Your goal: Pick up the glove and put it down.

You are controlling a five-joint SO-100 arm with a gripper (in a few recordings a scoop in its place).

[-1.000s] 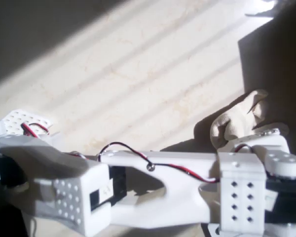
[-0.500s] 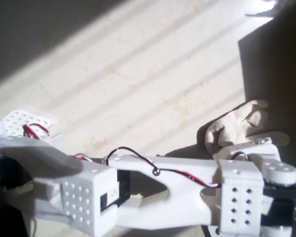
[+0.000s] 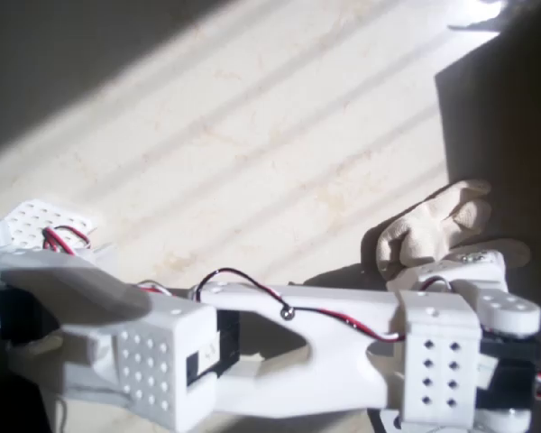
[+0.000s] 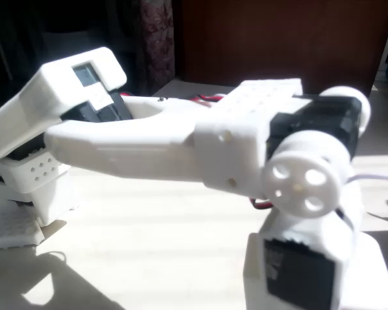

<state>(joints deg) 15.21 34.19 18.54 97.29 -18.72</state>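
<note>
The glove [image 3: 433, 225] is cream fabric with rounded fingers, lying bunched at the right of the overhead view on the line between sunlit table and shadow. My white arm spans the bottom of that view. My gripper [image 3: 464, 266] sits right against the glove's near edge, and the wrist block hides its fingers, so whether they clasp the fabric cannot be told. In the fixed view the gripper head [image 4: 304, 271] points down at the lower right, fingertips out of frame.
A white perforated base piece [image 3: 45, 221] lies at the left by the arm's shoulder, and appears again as the base piece [image 4: 10, 226]. The cream tabletop [image 3: 279, 144] stretches sunlit across the middle. A deep shadow [image 3: 509, 117] covers the right side.
The wrist has shifted slightly left and down in the overhead view. The glove has sunk and flattened from a taller bunched shape, then stayed put over the last half second.
</note>
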